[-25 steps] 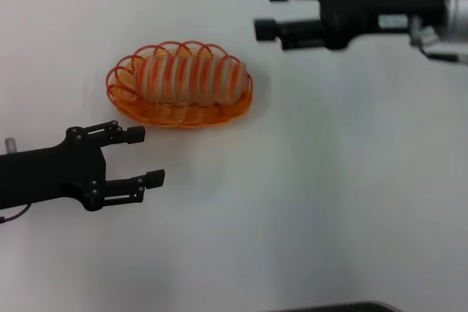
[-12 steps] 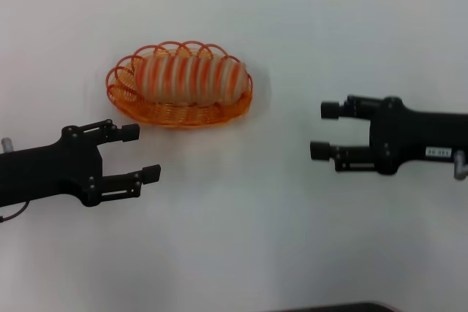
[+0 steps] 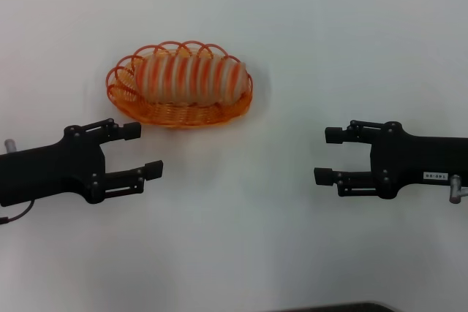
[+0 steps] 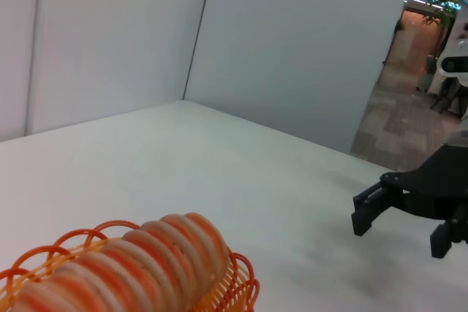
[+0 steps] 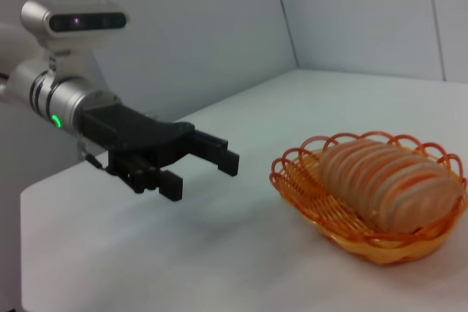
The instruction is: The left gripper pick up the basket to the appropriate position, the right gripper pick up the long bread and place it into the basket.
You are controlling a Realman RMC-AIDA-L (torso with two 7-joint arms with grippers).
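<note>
The orange wire basket [image 3: 126, 97] stands on the white table at the upper left of the head view. The striped long bread [image 3: 191, 78] lies inside it. The basket [image 5: 316, 213] and bread [image 5: 384, 180] also show in the right wrist view, and both show in the left wrist view [image 4: 238, 283] [image 4: 146, 257]. My left gripper [image 3: 142, 150] is open and empty, near side of the basket, not touching it. My right gripper [image 3: 327, 156], with a small white label, is open and empty at the right, well clear of the basket. The left wrist view shows the right gripper [image 4: 398, 213]; the right wrist view shows the left gripper [image 5: 194, 169].
The white table [image 3: 241, 239] spreads around the basket. Grey wall panels [image 4: 292, 34] stand behind the table. A dark edge [image 3: 336, 307] shows at the bottom of the head view.
My right gripper has swung from the upper right down to the right middle and settled there, open. My left gripper has shifted only slightly. Basket and bread have not moved.
</note>
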